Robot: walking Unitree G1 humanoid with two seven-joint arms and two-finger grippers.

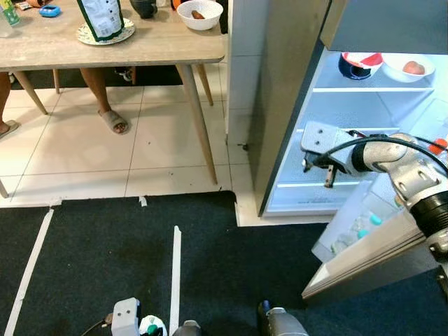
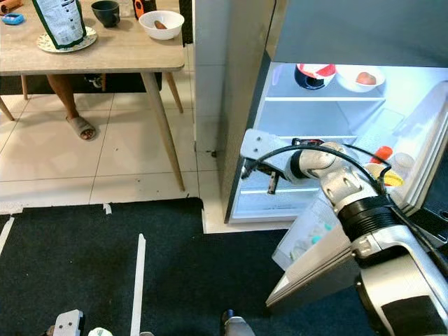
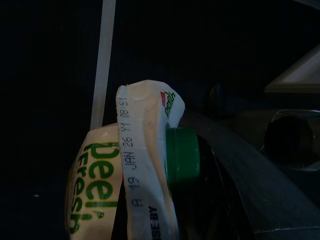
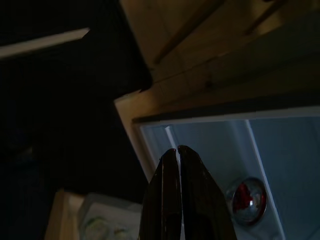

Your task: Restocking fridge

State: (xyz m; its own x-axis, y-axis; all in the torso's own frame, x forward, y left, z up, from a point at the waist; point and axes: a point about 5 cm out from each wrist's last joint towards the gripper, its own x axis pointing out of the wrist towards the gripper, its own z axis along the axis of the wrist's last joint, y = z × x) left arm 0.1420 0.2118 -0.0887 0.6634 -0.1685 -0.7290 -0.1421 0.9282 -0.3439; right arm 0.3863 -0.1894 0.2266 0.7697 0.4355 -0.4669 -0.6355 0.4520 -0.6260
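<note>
In left tool: "Peel Fresh" carton, stamped 19 JAN 26; right tool pressed together.

Right arm stretched forward and bent across toward the robot's left, silver forearm level in front of the open fridge. Right gripper held before the fridge's lower opening, black fingers pressed together with nothing between them, tips meeting. Left arm hanging low, well back from the fridge and near the robot's own body, wrist housing pointing down. Left gripper closed around a carton, one dark finger lying along the side bearing the green cap.
</note>
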